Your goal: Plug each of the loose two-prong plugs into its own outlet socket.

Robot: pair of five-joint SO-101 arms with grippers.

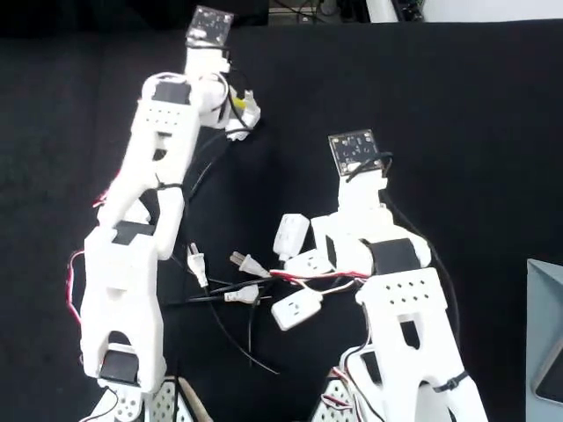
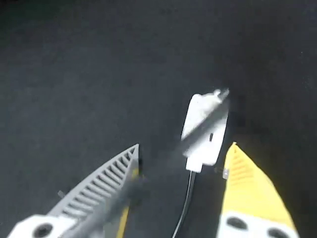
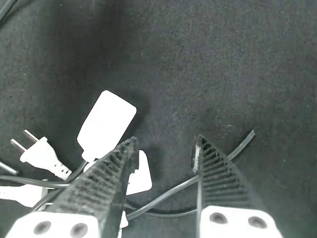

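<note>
Black cloth covers the worktop (image 1: 475, 105). The left end effector (image 2: 184, 146) gapes open at the far side, a white outlet socket (image 2: 205, 124) between its fingers. The right end effector (image 3: 166, 140), also open, hangs over a second socket (image 3: 106, 124) beside a loose two-prong plug (image 3: 37, 151).

— What lies beneath the right gripper (image 3: 166, 144)?
— A black cloth (image 1: 457, 105), spread flat. Well off to its outer side stands a grey box (image 1: 545, 334); far ahead, a pale strip (image 1: 493, 9) of room.
</note>
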